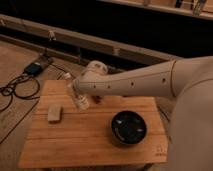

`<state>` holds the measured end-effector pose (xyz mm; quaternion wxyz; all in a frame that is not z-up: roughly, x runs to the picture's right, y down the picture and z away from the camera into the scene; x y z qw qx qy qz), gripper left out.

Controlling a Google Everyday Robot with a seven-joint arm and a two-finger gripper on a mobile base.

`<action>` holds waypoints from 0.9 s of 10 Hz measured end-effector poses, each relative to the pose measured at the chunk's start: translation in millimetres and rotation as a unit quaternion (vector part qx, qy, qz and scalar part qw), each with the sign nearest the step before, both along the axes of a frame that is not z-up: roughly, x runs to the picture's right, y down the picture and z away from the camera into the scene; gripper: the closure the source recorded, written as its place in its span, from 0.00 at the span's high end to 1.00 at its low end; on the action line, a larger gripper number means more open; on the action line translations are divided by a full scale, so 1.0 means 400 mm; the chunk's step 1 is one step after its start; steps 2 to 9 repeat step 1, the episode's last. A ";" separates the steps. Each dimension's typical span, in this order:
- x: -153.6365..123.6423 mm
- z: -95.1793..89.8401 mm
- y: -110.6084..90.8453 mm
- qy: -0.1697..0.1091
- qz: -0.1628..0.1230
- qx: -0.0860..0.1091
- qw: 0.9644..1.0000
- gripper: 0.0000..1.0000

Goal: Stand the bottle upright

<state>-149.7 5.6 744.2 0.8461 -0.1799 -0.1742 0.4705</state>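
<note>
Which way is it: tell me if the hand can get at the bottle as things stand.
Probably yes. The hand is already at the bottle, near the back left of the wooden table. The pale block and black bowl lie apart, leaving the way free.

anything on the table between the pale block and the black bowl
Only bare wood: in the camera view nothing sits between block and bowl. The end effector with the bottle lies farther back.

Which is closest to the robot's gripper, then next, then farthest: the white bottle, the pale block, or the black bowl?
The gripper is at the table's back left.
1. The bottle: right at the gripper, tilted.
2. The pale block: a little to the left on the table.
3. The black bowl: farther off to the right.
</note>
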 end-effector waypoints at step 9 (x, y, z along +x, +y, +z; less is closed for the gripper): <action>0.006 -0.006 0.016 -0.016 -0.022 0.006 1.000 0.00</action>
